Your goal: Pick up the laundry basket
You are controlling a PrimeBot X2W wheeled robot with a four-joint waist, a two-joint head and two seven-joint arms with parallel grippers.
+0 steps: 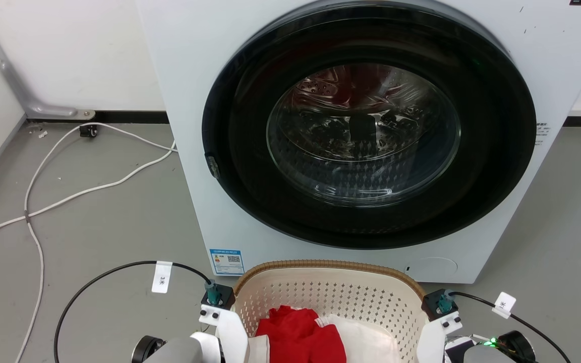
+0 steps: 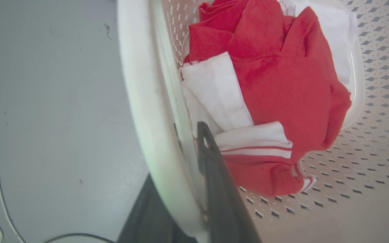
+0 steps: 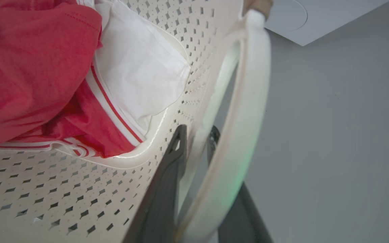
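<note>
Head view puts the basket (image 1: 328, 295) just before the washing machine (image 1: 189, 75), clothes (image 1: 300, 338) inside. Your left hand (image 2: 181, 158) and right hand (image 3: 198, 135) each pinch a loop handle (image 3: 248, 101); lift both together, level, so nothing spills.

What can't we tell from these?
Left wrist view: outer finger of the left gripper, behind the laundry basket handle; clamp unconfirmed.
Right wrist view: right gripper straddles handle; clamp unclear.
Head view: both grippers' fingertips, below the bottom edge.
Head view: blue sticker text, too small.
Basket underside, under the clothes: lifted or not unknown.
</note>
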